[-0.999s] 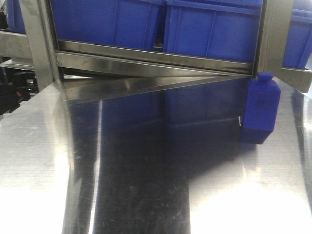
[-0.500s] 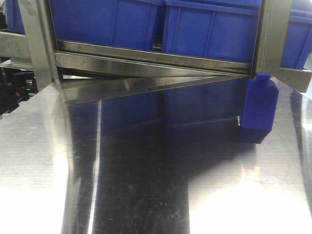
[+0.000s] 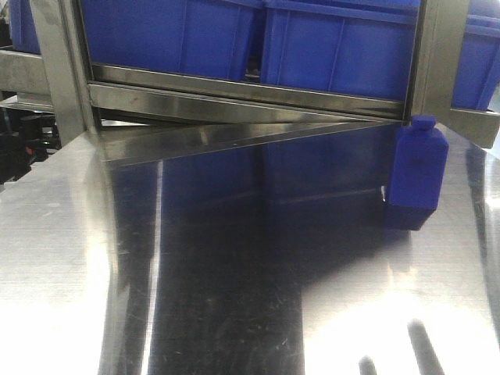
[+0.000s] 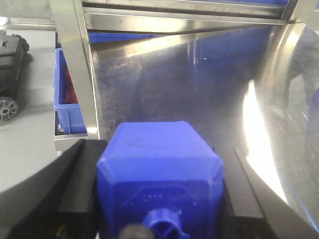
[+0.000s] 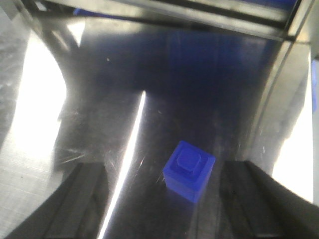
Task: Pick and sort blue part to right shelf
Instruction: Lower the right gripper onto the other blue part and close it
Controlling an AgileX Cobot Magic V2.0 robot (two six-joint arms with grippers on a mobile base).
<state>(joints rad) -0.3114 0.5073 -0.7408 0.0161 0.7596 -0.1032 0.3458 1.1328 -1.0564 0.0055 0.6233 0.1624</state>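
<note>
Working the approach step of the pick with the right arm. Hovering the right fingers (image 5: 84,199) over the standing blue part (image 5: 189,170), holding a wide spread and touching nothing. Reading that part as off centre in the gap, nearer one finger than the other. Finding it upright, cap uppermost, on the desk (image 3: 234,258), just in front of the foot of the shelf post (image 3: 437,55).

Pinching a second blue part (image 4: 159,184) between the left fingers (image 4: 82,194), pressing on both of its flanks. Lying outside the front view, so not placing it relative to the shelf post. Noting blue bins (image 3: 336,39) on the shelf level to the left of the shelf post.

Judging the sorting as not yet done for either part. Calling next, probably, for centring the right fingers over the standing blue part, lowering without clipping the shelf post, then squeezing on two flat opposite faces. Watching for tipping, being tall and narrow on polished steel.
</note>
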